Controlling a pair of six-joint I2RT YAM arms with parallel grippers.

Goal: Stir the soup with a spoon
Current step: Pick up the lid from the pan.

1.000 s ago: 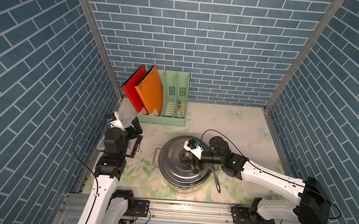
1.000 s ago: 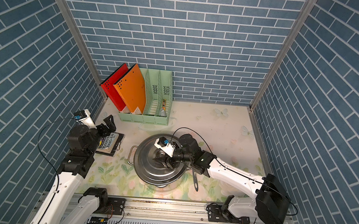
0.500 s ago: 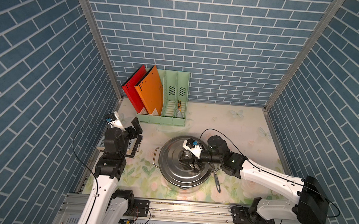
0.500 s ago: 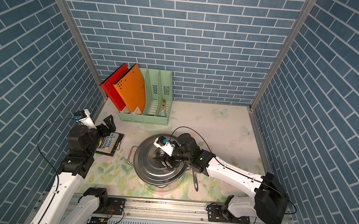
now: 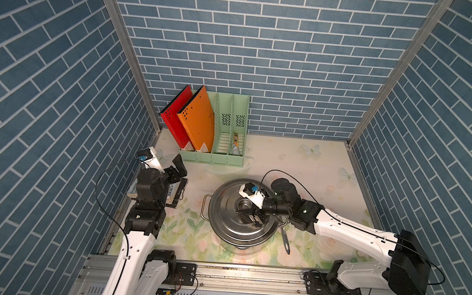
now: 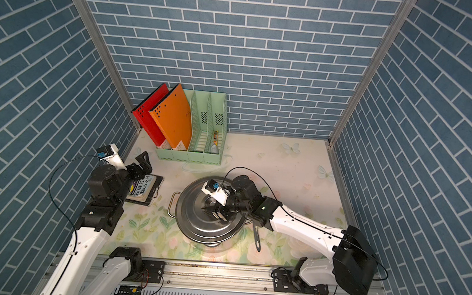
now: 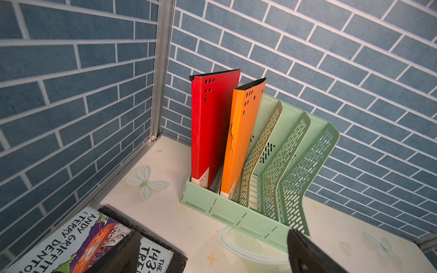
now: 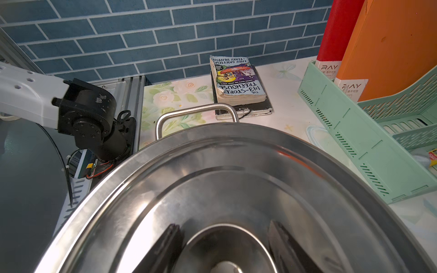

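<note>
A wide steel lid (image 5: 223, 219) (image 6: 194, 222) covers the pot, and the soup under it is hidden. My right gripper (image 5: 248, 212) (image 6: 214, 210) (image 8: 224, 225) reaches over the lid from the right. Its two fingers sit on either side of the lid's round centre knob (image 8: 227, 250) but are not yet shut on it. The spoon lies on the table right of the pot. Only its thin handle with the dark holed tip (image 5: 285, 240) (image 6: 257, 240) shows, and its bowl is hidden under my right arm. My left gripper (image 5: 180, 168) (image 7: 212, 250) hangs open and empty at the far left.
A paperback (image 8: 238, 80) (image 7: 78, 243) on a dark pad lies below my left gripper. A green file rack (image 5: 222, 155) with red and orange folders stands at the back wall. The pot's loop handle (image 5: 205, 206) sticks out to the left. A clear plastic lid (image 7: 250, 245) lies before the rack.
My right gripper has shifted very slightly left over the lid's knob. The lid, the spoon and the left arm have not visibly moved.
</note>
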